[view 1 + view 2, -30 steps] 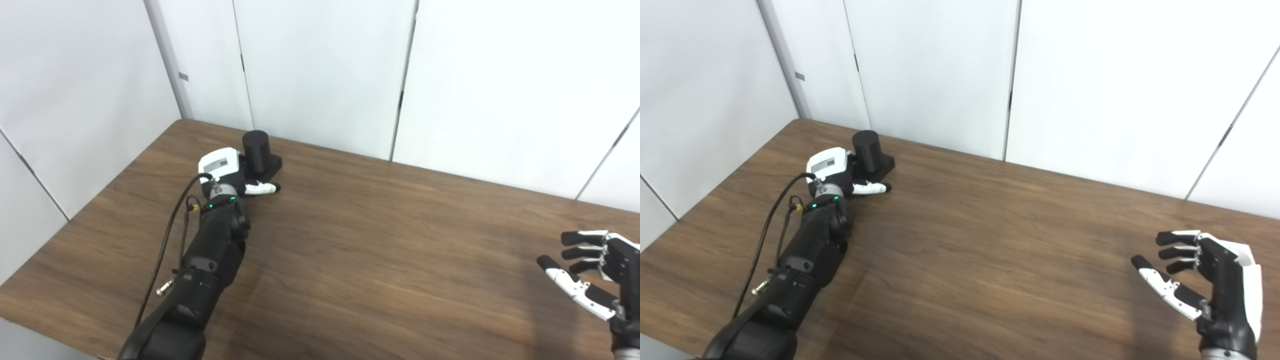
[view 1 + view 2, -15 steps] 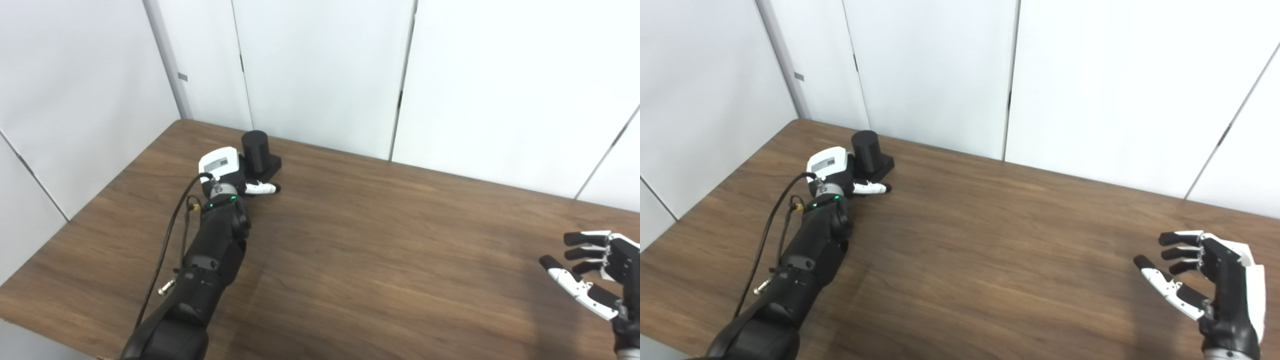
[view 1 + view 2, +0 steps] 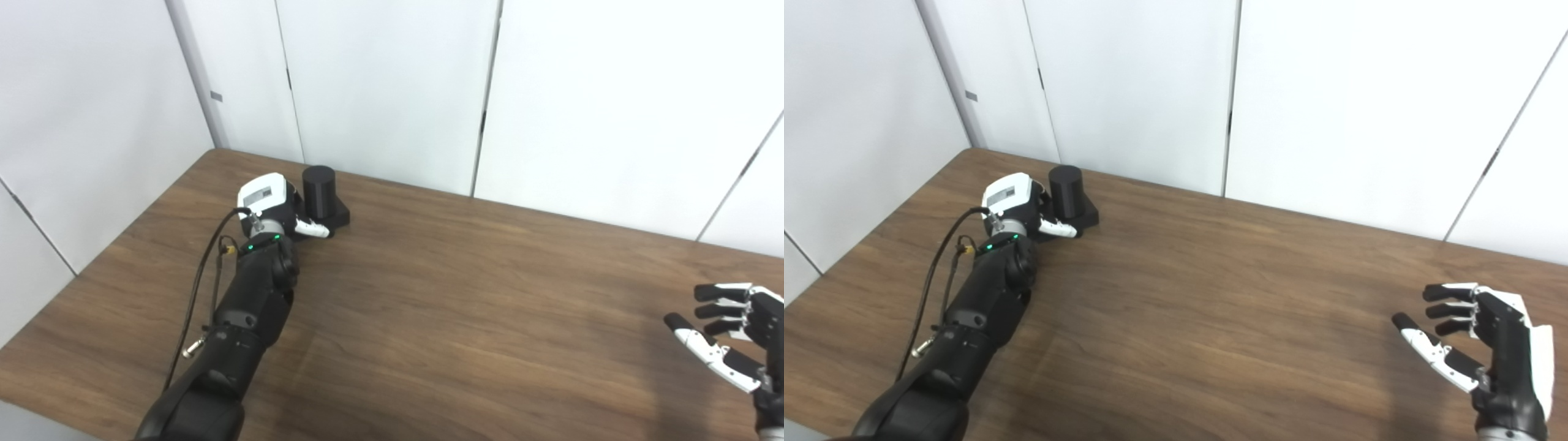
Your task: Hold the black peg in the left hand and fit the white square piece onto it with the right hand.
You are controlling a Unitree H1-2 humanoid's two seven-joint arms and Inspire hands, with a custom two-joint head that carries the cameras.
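**Supervisor:** What are you seeing at the far left?

**Me:** I'm looking at the left hand point(image 3: 272, 205), stretched out to the back-left part of the counter point(image 3: 441, 318). It's sitting right against the black peg point(image 3: 319, 190), which is standing upright on its square black base. The thumb is lying along the near side of that base.

**Supervisor:** Is it gripping the peg?

**Me:** I'm not able to tell. The fingers are hiding behind the white back of the hand, so I'm not seeing whether they're wrapped around the peg or just resting beside it. The base is sitting flat on the counter.

**Supervisor:** And the other side?

**Me:** I'm watching the right hand point(image 3: 1488, 355) hovering over the counter's near-right corner, well apart from the peg. Its fingers are spread and lightly curled, thumb out, holding nothing. The white square piece isn't showing in either view.
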